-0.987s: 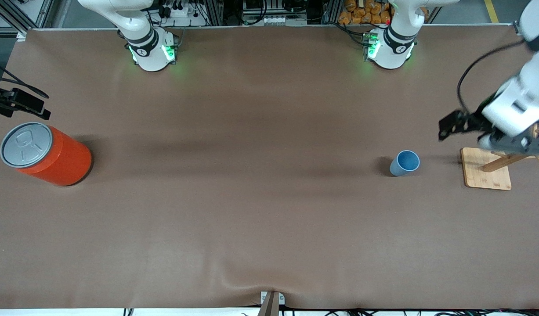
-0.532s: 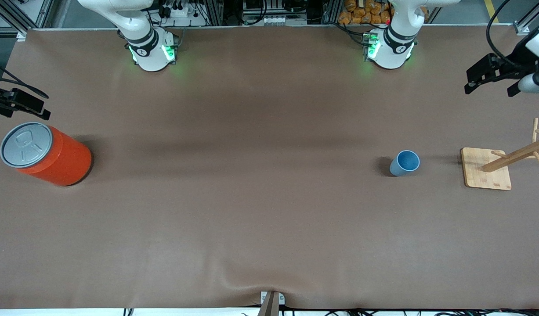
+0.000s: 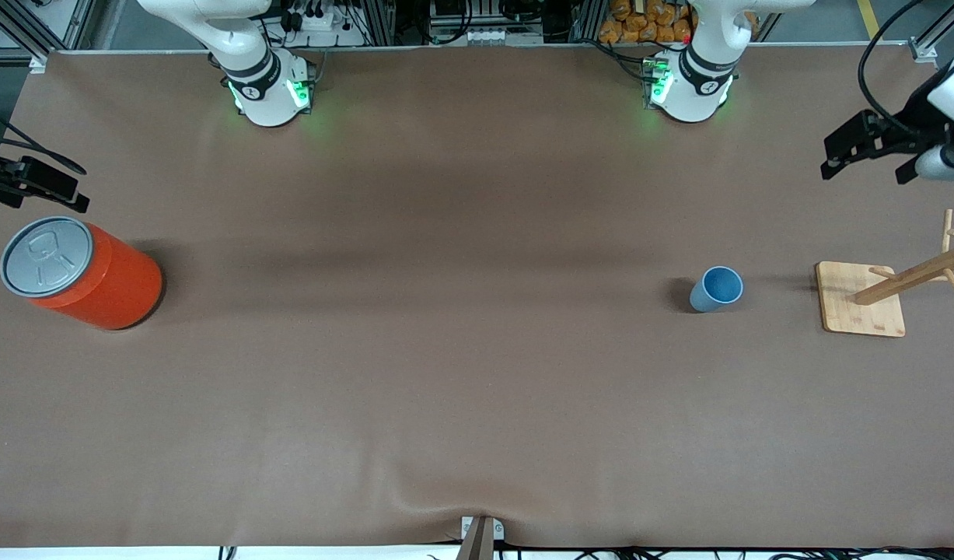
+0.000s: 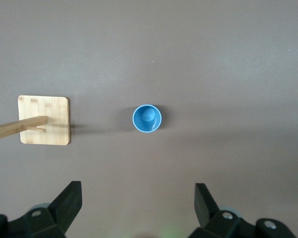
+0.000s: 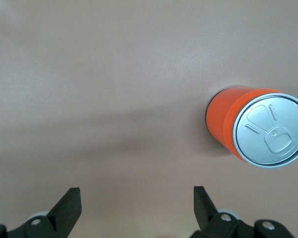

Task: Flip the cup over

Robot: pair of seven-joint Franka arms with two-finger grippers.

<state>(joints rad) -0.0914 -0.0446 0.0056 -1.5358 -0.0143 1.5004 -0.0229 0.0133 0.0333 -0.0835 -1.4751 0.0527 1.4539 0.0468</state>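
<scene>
Small light-blue tapered plastic cup point(image 3: 715, 288) upright on the brown surface point(image 3: 445, 373) beside the wooden rack point(image 3: 863, 299), my left gripper point(image 3: 869, 148) spread empty above, my right gripper point(image 3: 29, 187) spread empty by the orange can point(image 3: 80, 273)

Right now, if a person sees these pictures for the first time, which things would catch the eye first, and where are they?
The big orange can with its grey pull-tab top probably stands out most, upright at the right arm's end of the table. Next comes the small blue cup, standing mouth up toward the left arm's end, beside a wooden rack on a square base. Both grippers hang open in the air, the left gripper and the right gripper at their own table ends.
</scene>
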